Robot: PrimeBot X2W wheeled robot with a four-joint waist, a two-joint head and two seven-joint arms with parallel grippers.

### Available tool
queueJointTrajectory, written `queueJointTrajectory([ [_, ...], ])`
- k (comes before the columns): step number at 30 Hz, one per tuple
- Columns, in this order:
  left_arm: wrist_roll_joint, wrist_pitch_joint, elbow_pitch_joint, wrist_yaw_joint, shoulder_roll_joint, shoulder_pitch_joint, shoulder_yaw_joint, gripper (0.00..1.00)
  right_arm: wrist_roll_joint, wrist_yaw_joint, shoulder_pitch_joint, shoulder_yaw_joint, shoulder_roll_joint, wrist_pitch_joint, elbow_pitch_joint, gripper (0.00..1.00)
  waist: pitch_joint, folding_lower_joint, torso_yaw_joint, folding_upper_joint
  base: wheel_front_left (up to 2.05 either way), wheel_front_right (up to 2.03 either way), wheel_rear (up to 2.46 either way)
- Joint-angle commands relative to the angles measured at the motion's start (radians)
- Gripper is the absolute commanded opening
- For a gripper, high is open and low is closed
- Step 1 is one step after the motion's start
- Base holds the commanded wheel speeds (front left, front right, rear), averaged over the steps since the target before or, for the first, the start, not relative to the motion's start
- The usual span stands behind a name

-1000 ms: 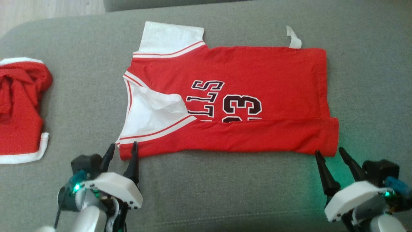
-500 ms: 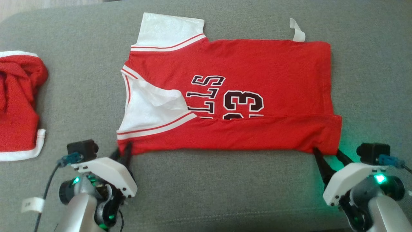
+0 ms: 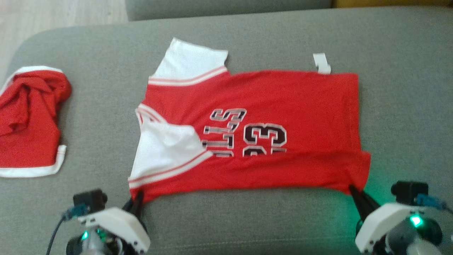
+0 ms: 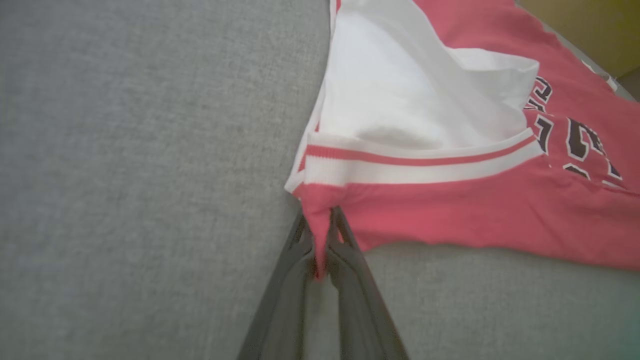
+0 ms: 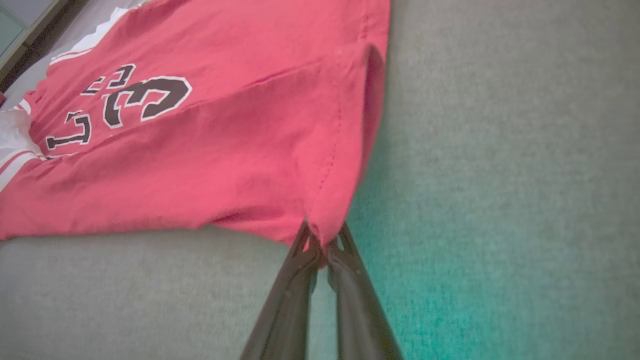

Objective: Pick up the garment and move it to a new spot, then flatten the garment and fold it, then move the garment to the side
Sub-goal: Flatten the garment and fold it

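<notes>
Though fuzzy in head view, L claw (image 4: 320,222) & R claw (image 5: 324,234) tight on jersey (image 3: 283,99) corners, wrist views.

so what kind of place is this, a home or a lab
Probably a home living room, though that is not certain. The red jersey lies on a grey fabric sofa cushion, a second grey cushion sits behind it, and pale wood flooring shows past the corner.

Head camera looks steeply down over the grey sofa seat (image 3: 247,219). Each wrist camera sits low and close, showing a different front-edge corner of the jersey (image 3: 293,99).
</notes>
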Motion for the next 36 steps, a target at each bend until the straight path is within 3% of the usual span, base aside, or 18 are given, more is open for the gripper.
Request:
queueJointTrajectory([
  [1, -0.009, 0.007, -0.037, 0.013, 0.030, 0.006, 0.049, 0.00, 0.006, 0.004, 0.002, 0.014, -0.010, 0.003, -0.042, 0.00, -0.020, 0.0000, 0.012, 0.0000, 0.00, 0.00, 0.00],
  [7, -0.006, 0.042, -0.129, 0.046, 0.038, 0.102, 0.040, 0.00, 0.003, 0.004, 0.091, -0.014, 0.001, 0.046, -0.098, 0.00, -0.053, 0.0000, 0.031, 0.0000, 0.00, 0.00, 0.00],
  [8, -0.007, 0.035, -0.146, 0.042, 0.035, 0.106, 0.036, 0.00, 0.002, 0.004, 0.099, -0.020, 0.004, 0.051, -0.104, 0.38, -0.055, 0.0000, 0.033, 0.0000, 0.00, 0.00, 0.00],
  [9, -0.005, 0.021, -0.159, 0.039, 0.033, 0.108, 0.035, 0.33, 0.001, 0.004, 0.104, -0.025, 0.007, 0.055, -0.110, 1.00, -0.057, 0.0000, 0.034, 0.0000, 0.00, 0.00, 0.00],
  [10, -0.001, 0.006, -0.168, 0.042, 0.029, 0.109, 0.036, 1.00, -0.005, 0.004, 0.109, -0.029, 0.009, 0.055, -0.118, 1.00, -0.060, 0.0000, 0.033, 0.0000, 0.00, 0.00, 0.00],
  [21, 0.208, -0.291, -0.304, 0.145, 0.044, 0.049, 0.029, 1.00, -0.156, 0.004, 0.064, -0.059, 0.043, -0.192, -0.353, 1.00, -0.079, 0.0000, 0.012, 0.0000, 0.00, 0.00, 0.00],
  [28, 0.278, -0.319, -0.380, 0.171, 0.065, 0.003, 0.015, 1.00, -0.190, 0.004, 0.021, -0.046, 0.045, -0.190, -0.441, 1.00, -0.087, 0.0000, 0.004, 0.0000, 0.00, 0.00, 0.00],
  [36, 0.283, -0.300, -0.397, 0.181, 0.069, -0.001, 0.007, 1.00, -0.192, 0.004, 0.023, -0.060, 0.058, -0.174, -0.454, 1.00, -0.076, 0.0000, 0.003, 0.0000, 0.00, 0.00, 0.00],
])
